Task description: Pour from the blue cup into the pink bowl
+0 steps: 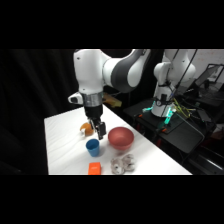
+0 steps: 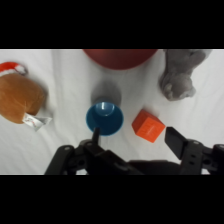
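Standing upright, the small blue cup [image 2: 104, 118] sits under the spread, empty claw [image 2: 135, 137]

Wrist view: the pink bowl [image 2: 119, 57] is running off the top edge, only its near rim showing; the grey plush toy [image 2: 179, 72] and the orange-brown toy [image 2: 20, 97] are being cropped likewise. One finger [image 2: 95, 136] is overlapping the blue cup's [image 2: 104, 118] rim. Side view: the gripper [image 1: 100, 131] is partly hiding the orange-brown toy.
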